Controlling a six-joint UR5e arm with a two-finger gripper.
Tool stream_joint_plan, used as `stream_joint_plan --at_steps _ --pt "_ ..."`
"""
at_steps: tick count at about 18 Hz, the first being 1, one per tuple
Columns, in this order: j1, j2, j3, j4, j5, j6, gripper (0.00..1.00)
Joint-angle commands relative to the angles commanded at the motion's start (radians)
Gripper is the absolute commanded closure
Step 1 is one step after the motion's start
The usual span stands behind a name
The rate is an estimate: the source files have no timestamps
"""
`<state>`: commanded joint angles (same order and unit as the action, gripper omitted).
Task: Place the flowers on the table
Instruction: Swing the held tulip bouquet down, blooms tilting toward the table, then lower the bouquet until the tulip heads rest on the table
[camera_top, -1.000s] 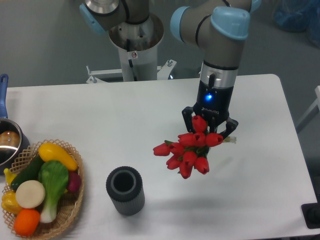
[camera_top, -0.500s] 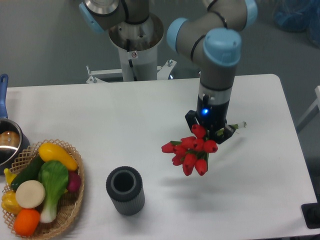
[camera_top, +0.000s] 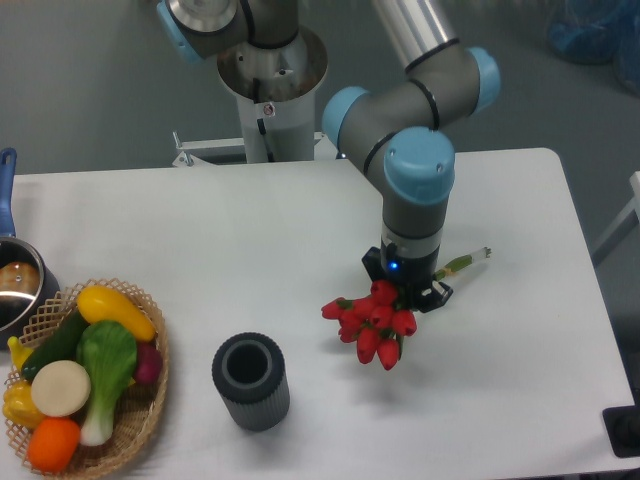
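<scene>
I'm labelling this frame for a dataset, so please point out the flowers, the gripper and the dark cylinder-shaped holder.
flowers (camera_top: 372, 322), fixed camera view, on the red tulip heads.
gripper (camera_top: 405, 288), fixed camera view, at its black tip, above the bunch.
dark cylinder-shaped holder (camera_top: 256, 400), fixed camera view, on its ribbed side wall.

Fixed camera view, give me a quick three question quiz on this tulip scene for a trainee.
1. True or false: the gripper is holding the flowers.
2. What stands nearest the basket? A) dark cylinder B) flowers C) gripper
3. Fill in: the flower stems poke out toward the table's ____ edge.

Key: 1 true, the flowers sit right at the gripper. 2 A, the dark cylinder. 3 right.
</scene>
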<state>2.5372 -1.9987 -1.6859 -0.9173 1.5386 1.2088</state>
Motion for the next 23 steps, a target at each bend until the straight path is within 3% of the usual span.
stream_joint_plan --at_steps 12,16,19,22,23 --pt "0.0 -0.049 0.006 0.006 0.002 0.0 0.68" --pt "0.0 -0.054 0.009 0.008 0.0 0.0 0.57" --pt "0.0 -0.055 0.015 0.008 -0.002 0.0 0.55" --pt "0.002 -0.055 0.023 0.032 -0.005 -0.002 0.38" --pt "0.003 -0.057 0.025 0.047 -0.005 -0.002 0.26"
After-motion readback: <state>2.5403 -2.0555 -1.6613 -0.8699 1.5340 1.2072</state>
